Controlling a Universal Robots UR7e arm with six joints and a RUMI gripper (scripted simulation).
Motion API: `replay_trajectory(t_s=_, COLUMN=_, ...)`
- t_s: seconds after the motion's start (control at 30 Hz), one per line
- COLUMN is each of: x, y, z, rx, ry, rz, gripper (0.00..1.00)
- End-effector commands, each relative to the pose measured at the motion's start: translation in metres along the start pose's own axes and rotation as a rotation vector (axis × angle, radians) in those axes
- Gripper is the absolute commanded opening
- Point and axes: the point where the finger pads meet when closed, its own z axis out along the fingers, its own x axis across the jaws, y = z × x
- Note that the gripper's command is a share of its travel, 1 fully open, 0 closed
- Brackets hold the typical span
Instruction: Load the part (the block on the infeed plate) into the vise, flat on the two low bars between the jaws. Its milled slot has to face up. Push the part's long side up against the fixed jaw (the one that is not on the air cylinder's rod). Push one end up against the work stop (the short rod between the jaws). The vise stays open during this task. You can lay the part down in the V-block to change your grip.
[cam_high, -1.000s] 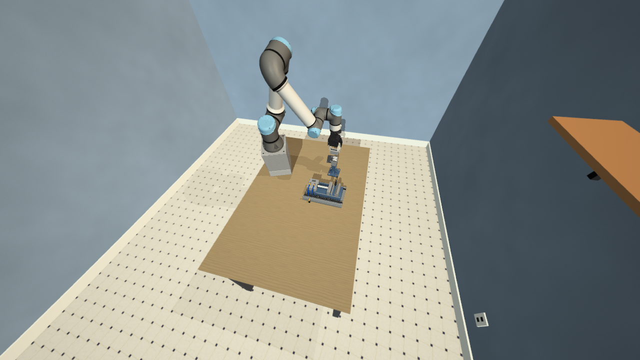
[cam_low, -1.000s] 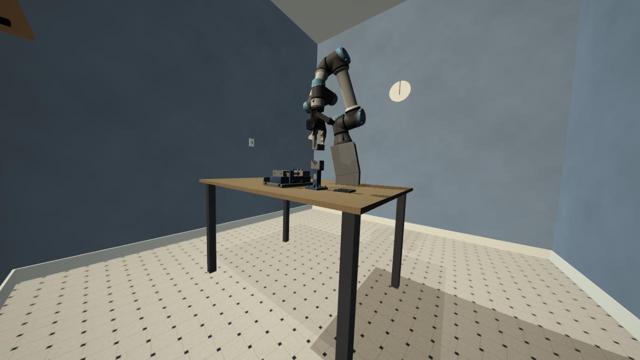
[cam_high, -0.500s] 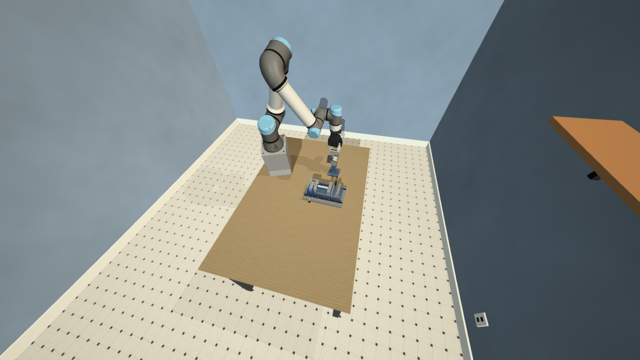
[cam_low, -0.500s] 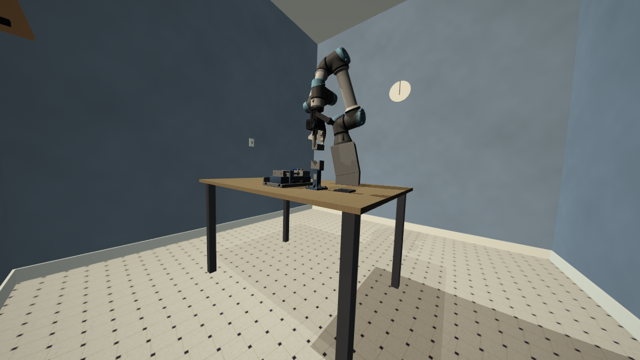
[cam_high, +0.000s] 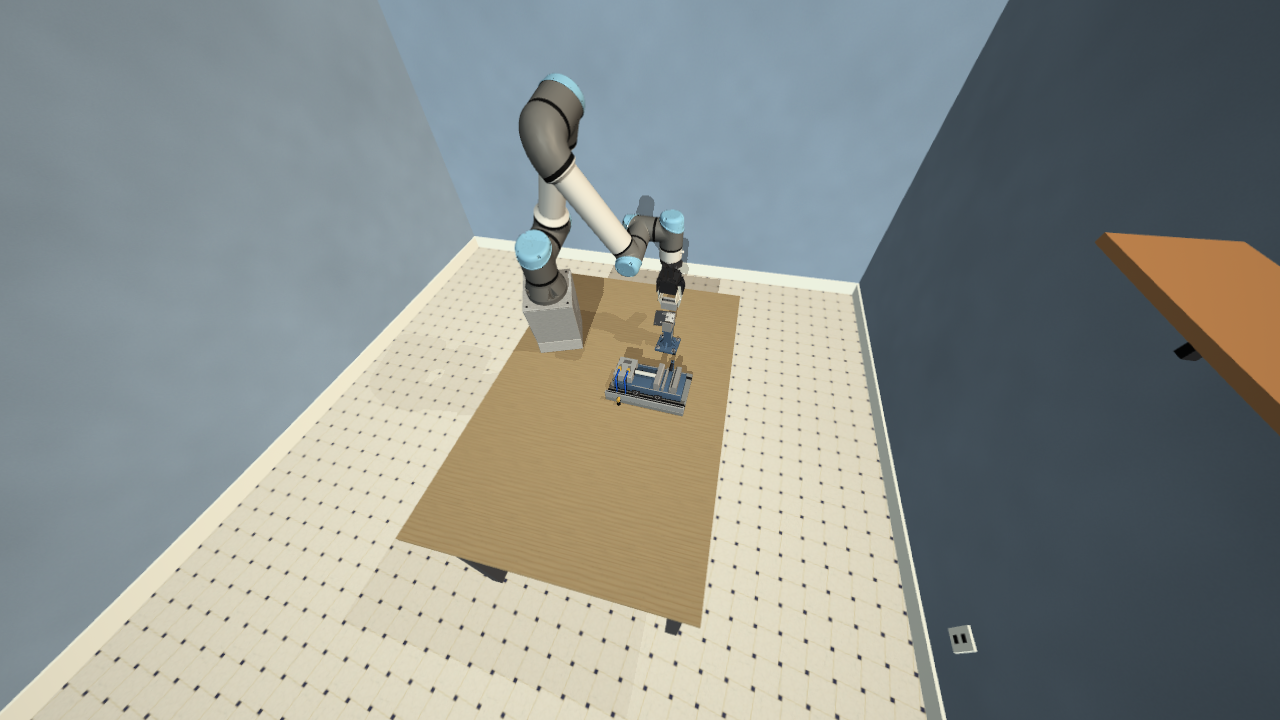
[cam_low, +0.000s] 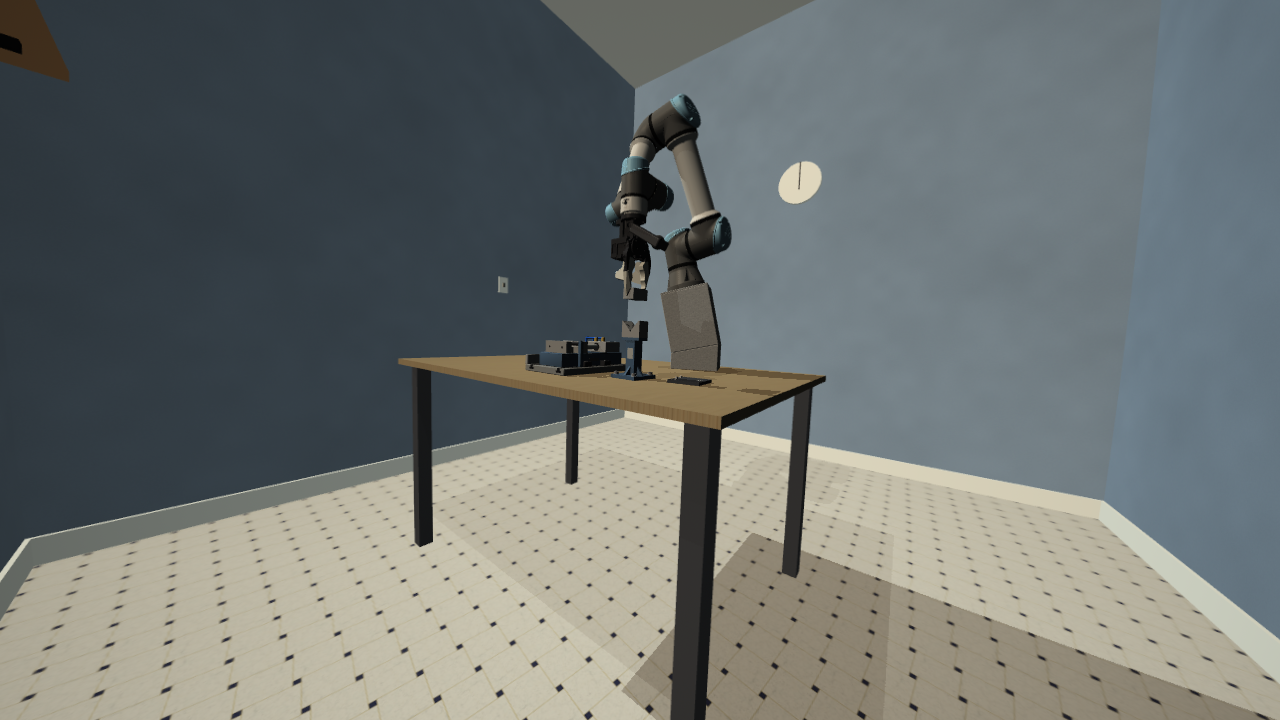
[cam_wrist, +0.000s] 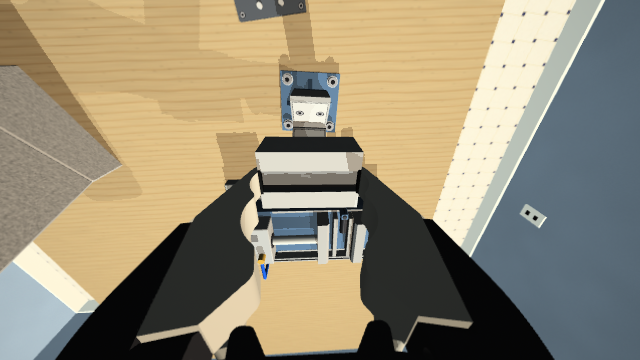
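Top: gripper (cam_high: 669, 304) above tabletop (cam_high: 572, 483), beyond vise (cam_high: 648, 386).
Exterior: block (cam_low: 635, 293) held above V-block (cam_low: 633, 330), apart.
Wrist: gripper (cam_wrist: 310, 169) part-open, clamped on block (cam_wrist: 309, 162) (cam_wrist: 309, 200); long axis crosswise between fingers, slot facing camera.

From my station, I can make out no clear change between the earlier top and exterior pictures and now; any shift over this last second is too small for me to tell from here.
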Motion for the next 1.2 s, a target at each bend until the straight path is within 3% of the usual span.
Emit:
replay_trajectory(t_s=0.0, x=0.001, y=0.001, z=0.0, rx=0.0, ry=0.001, rz=-0.011, gripper=0.0)
replay_trajectory(t_s=1.17, x=0.009, y=0.017, z=0.0, rx=0.002, ry=0.001, rz=-0.134, gripper=0.0)
